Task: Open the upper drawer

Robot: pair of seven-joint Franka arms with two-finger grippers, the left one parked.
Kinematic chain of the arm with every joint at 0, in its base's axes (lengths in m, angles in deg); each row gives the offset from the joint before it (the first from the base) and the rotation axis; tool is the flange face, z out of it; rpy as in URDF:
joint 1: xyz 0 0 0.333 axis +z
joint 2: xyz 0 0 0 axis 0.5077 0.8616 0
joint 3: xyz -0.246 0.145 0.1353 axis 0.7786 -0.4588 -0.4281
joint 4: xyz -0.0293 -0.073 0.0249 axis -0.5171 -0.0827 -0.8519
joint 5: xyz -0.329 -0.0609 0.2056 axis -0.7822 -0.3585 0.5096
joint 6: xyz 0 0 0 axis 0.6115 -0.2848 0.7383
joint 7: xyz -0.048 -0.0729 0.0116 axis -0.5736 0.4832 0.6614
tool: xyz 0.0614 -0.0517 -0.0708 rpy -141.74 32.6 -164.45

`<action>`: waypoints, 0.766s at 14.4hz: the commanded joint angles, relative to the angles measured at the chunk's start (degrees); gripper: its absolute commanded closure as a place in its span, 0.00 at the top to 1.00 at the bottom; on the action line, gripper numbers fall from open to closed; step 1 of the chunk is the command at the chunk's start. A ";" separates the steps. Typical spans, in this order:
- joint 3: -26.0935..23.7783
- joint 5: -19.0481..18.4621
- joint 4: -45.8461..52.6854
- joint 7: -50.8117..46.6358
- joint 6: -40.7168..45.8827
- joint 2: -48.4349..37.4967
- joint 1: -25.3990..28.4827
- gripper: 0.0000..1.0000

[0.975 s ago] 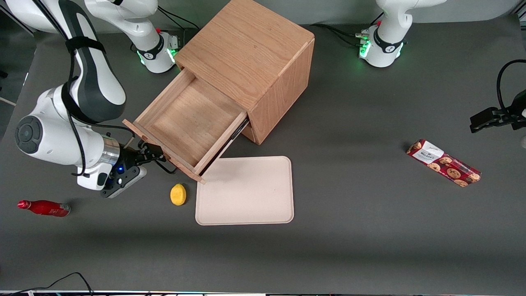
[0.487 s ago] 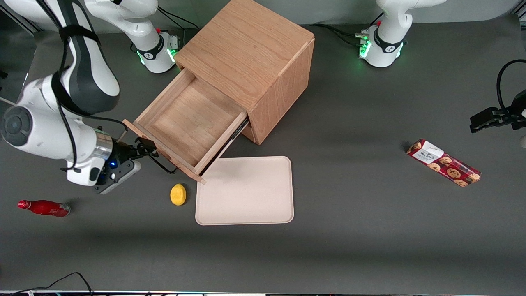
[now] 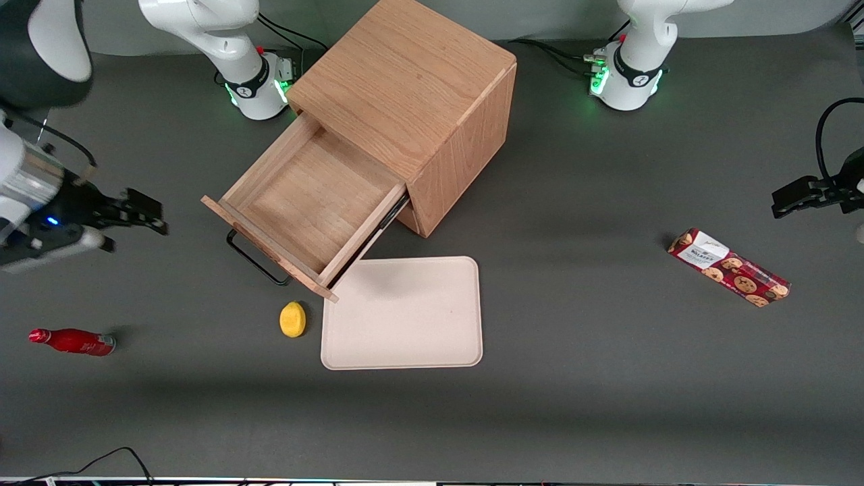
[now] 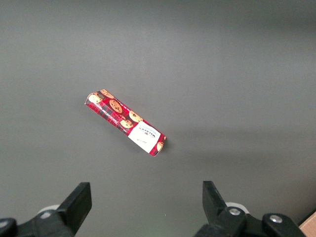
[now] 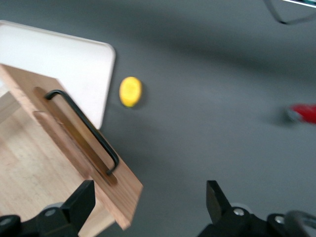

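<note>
The upper drawer [image 3: 312, 202] of the light-brown cabinet [image 3: 412, 101] stands pulled far out, its wooden tray bare inside. Its thin black wire handle [image 3: 255, 259] juts from the drawer front [image 5: 84, 148], and the same handle [image 5: 84, 129] shows in the right wrist view. My gripper [image 3: 138, 217] is open with nothing between its fingers. It hangs well away from the handle, toward the working arm's end of the table. The lower drawer is hidden under the open one.
A yellow lemon-like object [image 3: 292, 318] lies beside a beige tray [image 3: 402, 312], both nearer the front camera than the drawer. A red bottle [image 3: 73, 341] lies toward the working arm's end. A red cookie pack [image 3: 729, 267] lies toward the parked arm's end.
My gripper has left the drawer handle and pulled back toward the working arm's end of the table, rising as it went. The drawer stays where it was.
</note>
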 commanded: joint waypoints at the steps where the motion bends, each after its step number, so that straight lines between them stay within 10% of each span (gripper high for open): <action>1: 2.11 -5.21 -0.91 -11.81 3.42 -4.40 3.63 1.00; 11: 10.47 -1.19 -2.49 -16.33 11.43 -9.77 7.60 1.00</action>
